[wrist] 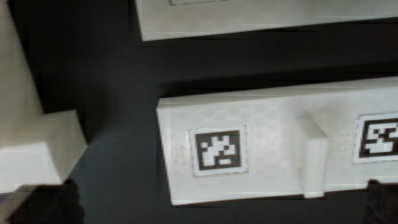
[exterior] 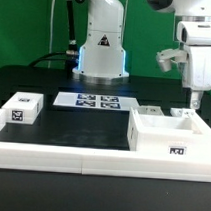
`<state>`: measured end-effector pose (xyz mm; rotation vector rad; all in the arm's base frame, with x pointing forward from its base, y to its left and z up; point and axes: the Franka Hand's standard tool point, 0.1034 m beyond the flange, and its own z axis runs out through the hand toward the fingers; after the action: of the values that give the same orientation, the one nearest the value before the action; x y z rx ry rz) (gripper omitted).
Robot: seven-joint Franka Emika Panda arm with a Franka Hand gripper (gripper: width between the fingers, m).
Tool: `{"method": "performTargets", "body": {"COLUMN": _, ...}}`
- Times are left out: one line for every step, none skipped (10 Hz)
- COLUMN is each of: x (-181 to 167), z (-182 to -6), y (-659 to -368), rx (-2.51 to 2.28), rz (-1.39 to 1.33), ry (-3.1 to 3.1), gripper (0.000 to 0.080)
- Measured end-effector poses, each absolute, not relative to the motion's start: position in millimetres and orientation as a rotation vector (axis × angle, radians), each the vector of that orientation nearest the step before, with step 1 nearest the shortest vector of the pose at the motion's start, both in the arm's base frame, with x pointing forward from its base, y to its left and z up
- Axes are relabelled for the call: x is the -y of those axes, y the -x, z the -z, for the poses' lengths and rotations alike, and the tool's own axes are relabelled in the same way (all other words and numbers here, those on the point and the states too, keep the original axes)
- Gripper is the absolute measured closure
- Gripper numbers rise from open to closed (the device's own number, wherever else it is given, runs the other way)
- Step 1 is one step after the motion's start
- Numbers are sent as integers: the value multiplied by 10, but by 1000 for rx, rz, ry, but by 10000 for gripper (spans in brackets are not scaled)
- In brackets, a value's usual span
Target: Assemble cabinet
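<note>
Rail (exterior: 51, 151): long, low, white, across the tabletop's (exterior: 82, 127) front.
Cabinet body (exterior: 170, 135): behind the rail, at the exterior view's right.
Arm (exterior: 194, 43): wrist pointing straight down.
Fingers (exterior: 195, 98): just above the body's far side; spread.

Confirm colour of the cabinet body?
The cabinet body is white with black-and-white tags; exterior view shows best.

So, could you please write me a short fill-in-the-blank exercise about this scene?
1. The gripper hangs above the cabinet body on the exterior view's ____ side.
2. The small tagged block sits on the exterior view's ____ side.
3. The table under the parts is ____ in colour.
Missing words: right; left; black.
</note>
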<state>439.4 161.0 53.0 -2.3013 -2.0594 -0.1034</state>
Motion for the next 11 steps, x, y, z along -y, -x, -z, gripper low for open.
{"method": "performTargets", "body": {"x": -1613, "z": -520, "y": -4379, "rx": 2058, "rz": 105, "ry": 2301, "gripper": 2}}
{"method": "performTargets", "body": {"x": -1626, "z": -463, "y": -4288, "rx": 2057, "rz": 118, "ry": 2297, "gripper": 2}}
{"method": "performTargets", "body": {"x": -1633, "z": -379, "y": -4171, "rx": 2054, "rz": 131, "ry": 2289, "gripper": 2}}
{"method": "performTargets", "body": {"x": -1644, "z": -304, "y": -4107, "rx": 2048, "rz": 138, "ry": 2284, "gripper": 2}}
{"method": "performTargets", "body": {"x": -1666, "z": -241, "y": -4075, "rx": 2042, "rz": 145, "ry": 2279, "gripper": 2}}
{"method": "performTargets", "body": {"x": -1690, "z": -205, "y": -4060, "rx": 2039, "rz": 154, "ry": 2276, "gripper": 2}}
{"method": "performTargets", "body": {"x": -1718, "z": -177, "y": -4045, "rx": 2038, "rz": 158, "ry": 2272, "gripper": 2}}
{"method": "performTargets", "body": {"x": -1728, "z": -164, "y": -4041, "rx": 2036, "rz": 158, "ry": 2271, "gripper": 2}}
{"method": "performTargets", "body": {"x": -1727, "z": -167, "y": -4049, "rx": 2036, "rz": 160, "ry": 2272, "gripper": 2}}
{"method": "performTargets", "body": {"x": -1722, "z": -165, "y": -4048, "rx": 2034, "rz": 159, "ry": 2273, "gripper": 2}}
{"method": "performTargets", "body": {"x": -1709, "z": -155, "y": -4044, "rx": 2030, "rz": 156, "ry": 2275, "gripper": 129}}
